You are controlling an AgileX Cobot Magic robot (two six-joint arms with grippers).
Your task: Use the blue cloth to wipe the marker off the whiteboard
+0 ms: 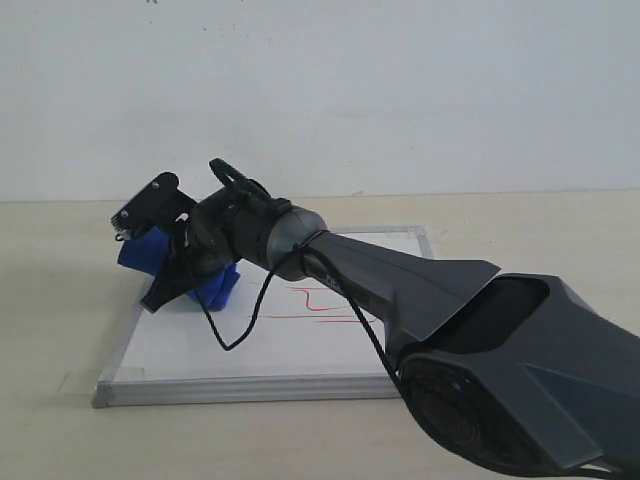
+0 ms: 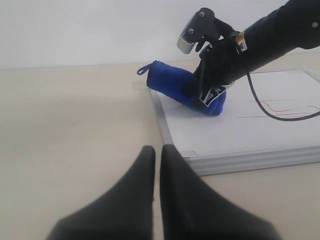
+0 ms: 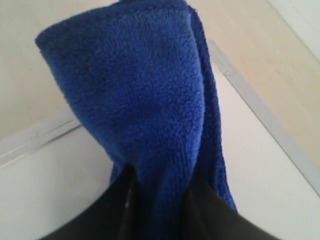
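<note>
Your right claw (image 2: 207, 95) is clamped on the blue cloth (image 2: 172, 82) at the whiteboard (image 1: 300, 350) edge, with the red marker (image 1: 320, 300) lines nearby. Your left claw (image 2: 157, 155) is pinched together, off the board

The board (image 1: 200, 350) lies flat on the surface (image 1: 50, 320). The cloth (image 1: 218, 287), in the right hand (image 1: 182, 272), sits at the board's far left corner, one end past the edge. The marker (image 1: 322, 303) lines lie right of it, mid-board. The left hand (image 2: 156, 167) hangs over the surface, apart from the board.

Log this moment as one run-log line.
right gripper: shut on blue cloth | cloth: at whiteboard left edge, apart from marker | marker: red lines unwiped | left gripper: shut, empty, over table
</note>
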